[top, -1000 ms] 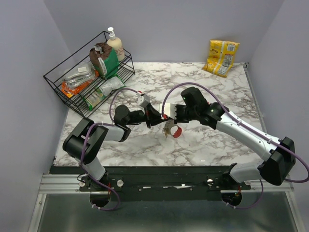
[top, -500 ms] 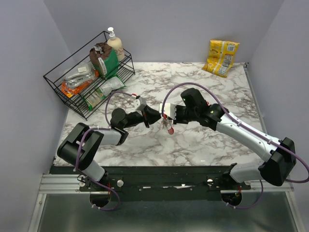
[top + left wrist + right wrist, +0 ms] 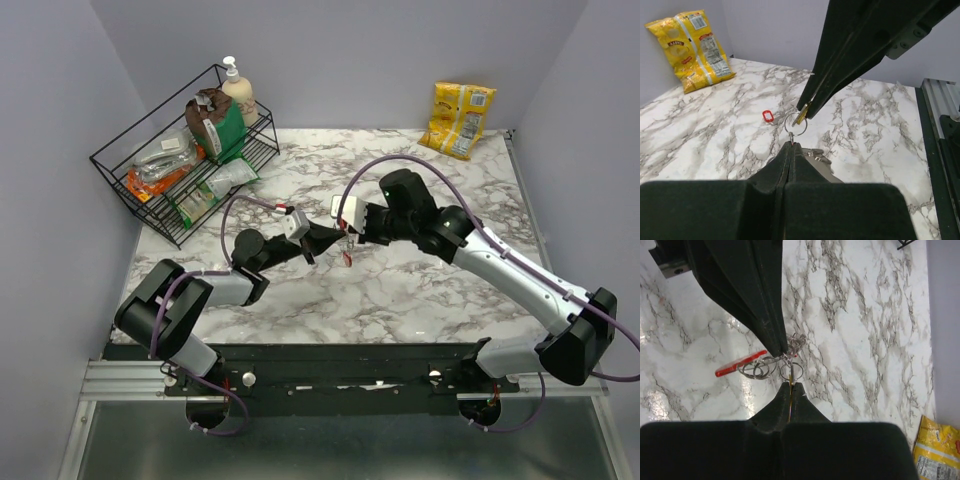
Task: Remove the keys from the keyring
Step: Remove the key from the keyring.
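My left gripper (image 3: pixel 333 240) and right gripper (image 3: pixel 350 231) meet tip to tip above the middle of the table, both shut. In the left wrist view the left fingers (image 3: pixel 791 150) pinch the keyring (image 3: pixel 795 124) at its lower edge, with silvery keys (image 3: pixel 816 155) hanging just behind them. The right gripper (image 3: pixel 803 111) comes down from above, shut on a yellowish key (image 3: pixel 801 117) threaded on that ring. In the right wrist view the thin ring (image 3: pixel 791 371) stands at my right fingertips (image 3: pixel 791 386), and a red strap (image 3: pixel 738 365) with more rings (image 3: pixel 757 369) hangs to the left.
A small red tag (image 3: pixel 768 116) hangs with the bunch below the grippers. A black wire rack (image 3: pixel 185 160) with packets and a soap bottle stands at the back left. A yellow snack bag (image 3: pixel 458 118) leans on the back wall at the right.
Both grippers have carried the bunch a little toward the back and higher. The red loop that hung wide below them now hangs as a narrow strip.
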`<state>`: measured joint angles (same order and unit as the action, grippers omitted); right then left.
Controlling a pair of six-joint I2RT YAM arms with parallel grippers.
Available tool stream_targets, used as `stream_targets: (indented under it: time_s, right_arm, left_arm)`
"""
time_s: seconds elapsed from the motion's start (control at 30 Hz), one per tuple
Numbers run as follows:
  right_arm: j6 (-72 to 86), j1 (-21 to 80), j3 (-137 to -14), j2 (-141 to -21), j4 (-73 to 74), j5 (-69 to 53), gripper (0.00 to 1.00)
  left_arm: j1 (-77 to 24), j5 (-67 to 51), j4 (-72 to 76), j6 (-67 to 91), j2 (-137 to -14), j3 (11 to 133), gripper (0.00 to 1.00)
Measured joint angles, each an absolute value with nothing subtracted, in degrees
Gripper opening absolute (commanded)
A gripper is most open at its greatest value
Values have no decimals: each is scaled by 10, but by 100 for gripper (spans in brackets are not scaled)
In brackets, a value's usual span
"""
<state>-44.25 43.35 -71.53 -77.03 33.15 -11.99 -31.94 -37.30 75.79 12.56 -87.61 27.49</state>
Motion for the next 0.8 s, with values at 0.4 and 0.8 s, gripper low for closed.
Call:
stream_targets:
  time_s: [0.4, 0.8]
  right_arm:
    - [-407, 434, -749, -774, 355, -117, 1]
    - [-405, 430, -708, -776, 334, -95, 1]
  left_arm:
    - [-344, -326, 759, 64, -868, 275, 0]
    - [-345, -303, 757, 53, -863, 259, 0]
